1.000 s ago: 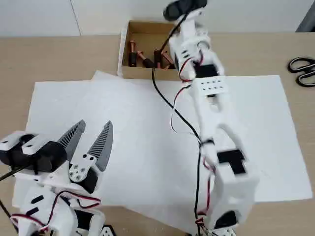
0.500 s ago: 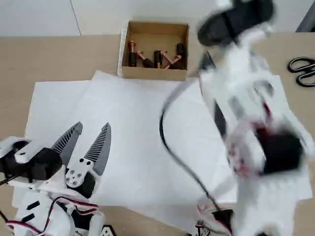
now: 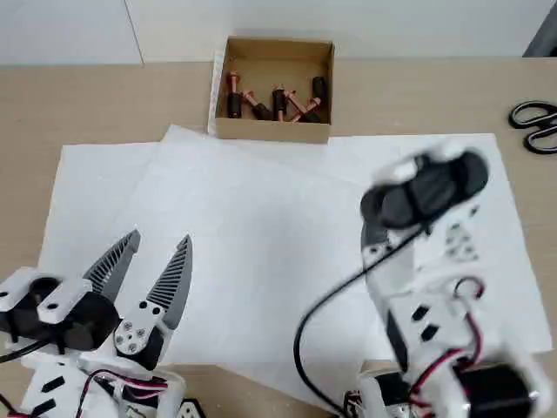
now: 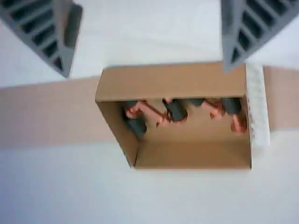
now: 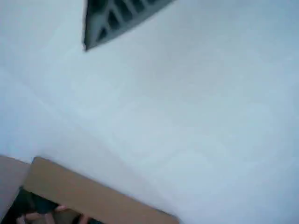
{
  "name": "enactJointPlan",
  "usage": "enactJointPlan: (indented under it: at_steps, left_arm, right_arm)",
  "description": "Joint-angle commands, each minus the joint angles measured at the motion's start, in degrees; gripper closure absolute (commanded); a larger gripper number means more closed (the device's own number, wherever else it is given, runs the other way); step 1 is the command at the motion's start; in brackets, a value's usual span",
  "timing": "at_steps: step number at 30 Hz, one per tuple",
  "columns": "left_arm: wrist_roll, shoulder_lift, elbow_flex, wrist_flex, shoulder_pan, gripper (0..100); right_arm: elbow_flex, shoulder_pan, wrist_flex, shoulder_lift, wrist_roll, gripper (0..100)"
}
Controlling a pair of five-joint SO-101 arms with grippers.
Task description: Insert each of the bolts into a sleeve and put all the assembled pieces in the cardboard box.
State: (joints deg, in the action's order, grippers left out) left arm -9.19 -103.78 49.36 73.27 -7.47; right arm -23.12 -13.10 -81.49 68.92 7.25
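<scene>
1. Paper sheet (image 3: 261, 252): lies against the near wall of the cardboard box (image 3: 274, 131).
2. Right arm (image 3: 418, 261): folded, well apart from the box on its near side. Its jaw state cannot be told.
3. Left gripper (image 3: 160, 237): well apart from the box, aimed toward it, jaws spread wide, holding nothing.
4. Assembled pieces (image 3: 278, 103): several lie inside the box.
5. Judgement: the boxing step appears complete. The next move likely calls only for parking both arms.

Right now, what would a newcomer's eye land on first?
The cardboard box at the far side of the table, with copper-and-black assembled pieces lying inside. The left pincer hangs open over the white paper's near left corner, and the right arm stands over its near right part.
</scene>
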Motion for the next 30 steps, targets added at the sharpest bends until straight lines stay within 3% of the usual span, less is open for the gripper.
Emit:
enactJointPlan:
  at_steps: [1, 7, 13, 22, 30]
  left_arm:
    - [0.44, -0.7, 0.48, 0.62, 0.44, 80]
    - [0.44, -0.7, 7.08, -2.64, 9.32, 80]
    - [0.44, -0.7, 13.85, -4.84, 16.26, 80]
    - [0.44, -0.7, 24.75, -5.01, 16.62, 80]
    - [0.44, -0.7, 35.65, -8.26, 16.62, 80]
  right_arm:
    - [-21.8, 0.22, 13.05, 13.58, 0.53, 82.0]
    - [-50.2, 1.54, 31.96, 35.03, 5.36, 82.1]
    - [-59.25, 7.96, 39.52, 33.71, 10.11, 82.1]
    - [-68.22, 8.57, 45.32, 35.03, 10.2, 82.1]
    - [-73.32, 8.22, 41.27, 34.95, 10.11, 82.1]
